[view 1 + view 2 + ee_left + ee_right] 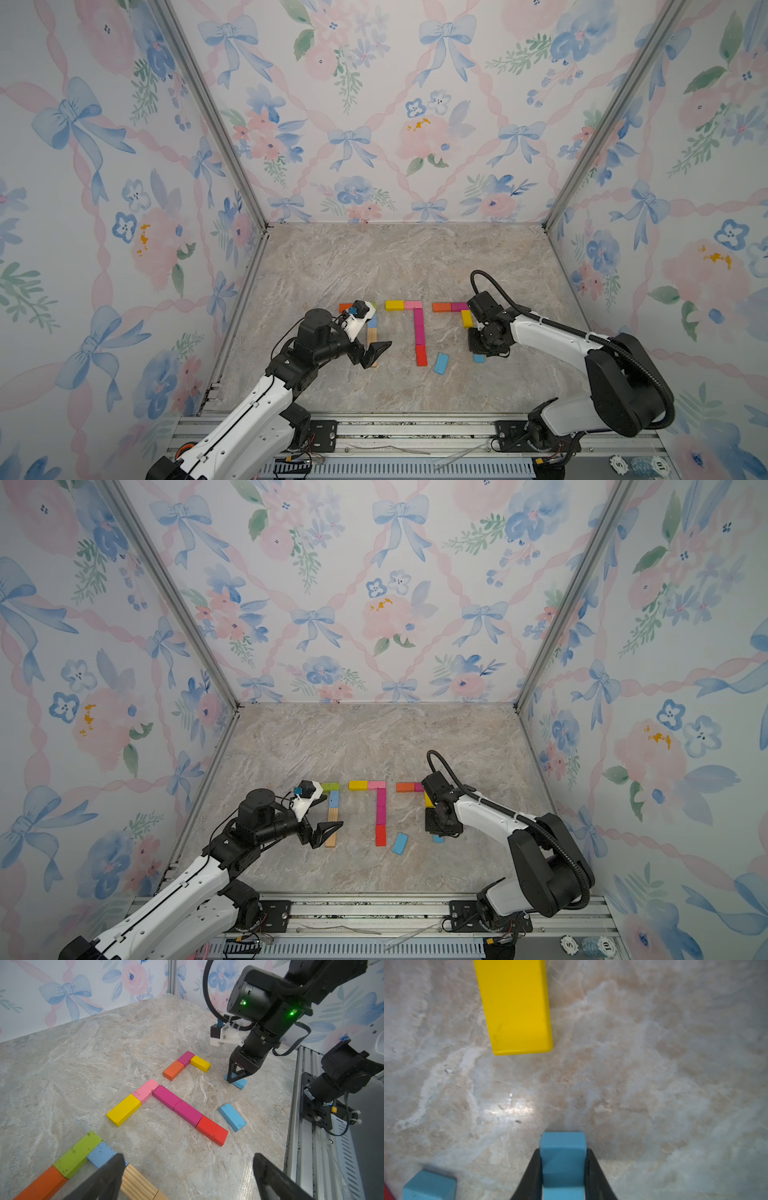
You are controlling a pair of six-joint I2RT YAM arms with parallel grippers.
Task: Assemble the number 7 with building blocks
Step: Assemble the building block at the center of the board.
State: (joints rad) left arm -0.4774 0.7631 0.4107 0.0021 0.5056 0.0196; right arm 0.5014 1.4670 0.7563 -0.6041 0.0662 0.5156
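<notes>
Blue block (563, 1167) pinched edgewise in right claw (563, 1150).

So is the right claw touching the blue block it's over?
Touching. In the right wrist view the right gripper is shut on the blue block, its fingers pressed against both sides with no gap.

Marble-patterned table (395, 266) carries coloured building blocks (418, 328) lying flat.
</notes>
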